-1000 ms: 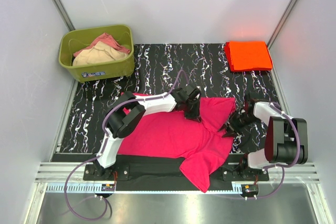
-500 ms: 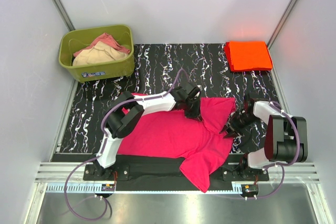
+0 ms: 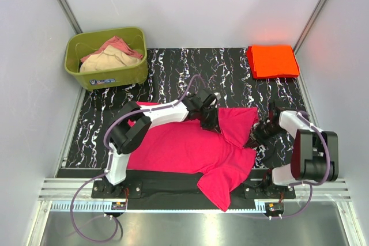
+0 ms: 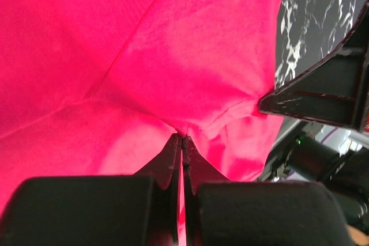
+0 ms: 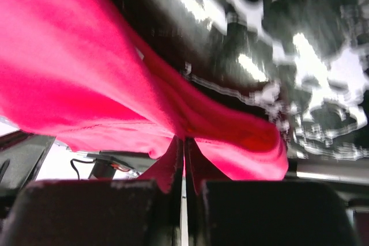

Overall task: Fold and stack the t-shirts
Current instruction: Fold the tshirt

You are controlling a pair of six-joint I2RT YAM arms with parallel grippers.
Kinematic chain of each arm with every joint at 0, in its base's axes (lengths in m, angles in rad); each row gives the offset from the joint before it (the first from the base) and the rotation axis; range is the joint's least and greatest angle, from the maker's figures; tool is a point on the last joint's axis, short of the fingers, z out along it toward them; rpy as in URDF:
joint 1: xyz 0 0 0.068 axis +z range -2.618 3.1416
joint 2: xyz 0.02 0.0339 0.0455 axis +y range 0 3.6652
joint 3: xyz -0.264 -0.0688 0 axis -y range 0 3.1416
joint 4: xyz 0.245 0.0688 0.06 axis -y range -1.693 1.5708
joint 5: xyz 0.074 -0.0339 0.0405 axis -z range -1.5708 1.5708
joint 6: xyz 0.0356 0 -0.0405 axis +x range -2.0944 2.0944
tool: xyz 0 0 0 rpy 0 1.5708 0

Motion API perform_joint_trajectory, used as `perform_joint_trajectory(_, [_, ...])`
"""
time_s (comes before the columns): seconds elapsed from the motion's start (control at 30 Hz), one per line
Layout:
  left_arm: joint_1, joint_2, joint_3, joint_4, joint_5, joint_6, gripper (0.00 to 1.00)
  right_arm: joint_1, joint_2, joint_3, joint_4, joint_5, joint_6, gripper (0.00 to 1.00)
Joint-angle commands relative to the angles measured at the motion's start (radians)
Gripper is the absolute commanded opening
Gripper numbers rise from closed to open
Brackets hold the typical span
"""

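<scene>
Here, low in the frame, we see the pink shirt [image 3: 184,148] spread over the near edge of the worktop [image 3: 173,76]. Our right tool [image 3: 254,138] is pressed together on the shirt's hem at centre right. Our left tool [image 3: 213,124] pinches a fold at centre. Farther up, the orange shirt [image 3: 272,60] lies folded at upper right, with a green tub [image 3: 130,73] of clothes at upper left.
</scene>
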Motion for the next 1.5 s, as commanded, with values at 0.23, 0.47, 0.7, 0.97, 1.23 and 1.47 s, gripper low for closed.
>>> perform_joint_trajectory(0.23, [0.019, -0.073, -0.069, 0.002, 0.144, 0.005, 0.0, 0.007, -0.144, 0.044, -0.182, 0.011, -0.021, 0.0])
perform_joint_trajectory(0.47, [0.024, -0.1, -0.1, 0.005, 0.16, 0.002, 0.0, 0.007, -0.192, 0.067, -0.197, 0.008, -0.035, 0.0])
perform_joint_trajectory(0.7, [0.028, -0.099, -0.082, 0.007, 0.181, 0.005, 0.0, 0.007, -0.16, 0.077, -0.182, -0.014, -0.045, 0.06])
perform_joint_trajectory(0.97, [0.028, -0.099, -0.102, 0.035, 0.207, -0.002, 0.0, 0.007, -0.102, 0.074, -0.125, -0.025, -0.058, 0.19])
perform_joint_trajectory(1.23, [0.028, -0.1, -0.108, 0.045, 0.213, -0.001, 0.0, 0.007, -0.103, 0.051, -0.103, -0.037, -0.03, 0.0])
perform_joint_trajectory(1.47, [0.032, -0.09, -0.099, 0.047, 0.226, -0.001, 0.0, 0.007, -0.144, 0.016, -0.159, -0.031, -0.036, 0.39])
